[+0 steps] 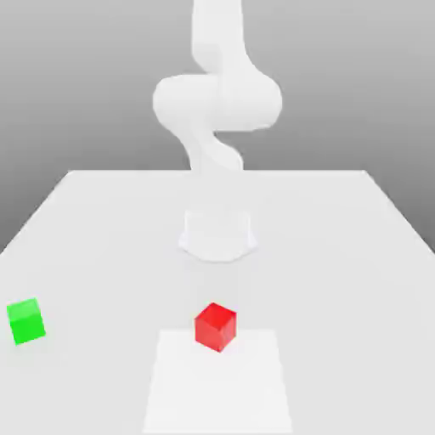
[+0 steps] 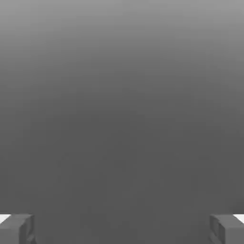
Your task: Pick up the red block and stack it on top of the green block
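Right, red block [image 1: 216, 327] on tabletop [image 1: 102, 255], turned cornerwise, partly over far edge of white patch [image 1: 218, 391]. Green block [image 1: 26, 321] well apart, toward ext. view's left edge, also on tabletop. Robot arm [image 1: 218, 102] stands behind both. Gripper [image 2: 122, 228] open, fingers wide apart w/ nothing btwn in hand view.

A pale tabletop [image 1: 340, 280] is seen in even light, backed at its far edge by grey shading.
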### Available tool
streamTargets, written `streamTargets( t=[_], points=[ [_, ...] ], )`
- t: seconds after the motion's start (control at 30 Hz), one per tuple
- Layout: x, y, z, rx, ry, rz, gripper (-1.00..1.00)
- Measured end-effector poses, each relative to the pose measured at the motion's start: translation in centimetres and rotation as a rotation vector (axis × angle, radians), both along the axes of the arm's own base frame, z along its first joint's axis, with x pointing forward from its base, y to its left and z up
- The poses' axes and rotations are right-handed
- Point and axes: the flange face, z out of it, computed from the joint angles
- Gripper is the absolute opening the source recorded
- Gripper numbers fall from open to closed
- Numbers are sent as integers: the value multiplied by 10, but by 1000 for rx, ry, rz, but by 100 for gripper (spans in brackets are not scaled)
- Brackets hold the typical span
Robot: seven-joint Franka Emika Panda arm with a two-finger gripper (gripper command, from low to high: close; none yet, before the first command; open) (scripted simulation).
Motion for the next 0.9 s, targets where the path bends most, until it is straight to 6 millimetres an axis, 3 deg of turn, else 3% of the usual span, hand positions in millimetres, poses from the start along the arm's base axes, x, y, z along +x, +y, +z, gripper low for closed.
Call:
streamTargets(
  t=[0.13,0.3,0.4,0.6,0.77,0.8,0.9],
  points=[
    [32,-5,-99,75,148,-86,0],
    [38,-4,-225,139,334,-205,0],
    [22,-2,-300,163,452,-288,0],
    [-37,1,-451,179,681,-466,0],
    [-47,2,-505,182,708,-488,0],
    [-49,2,-513,181,709,-489,-100],
    [-49,2,-513,181,708,-489,-100]
  ],
)
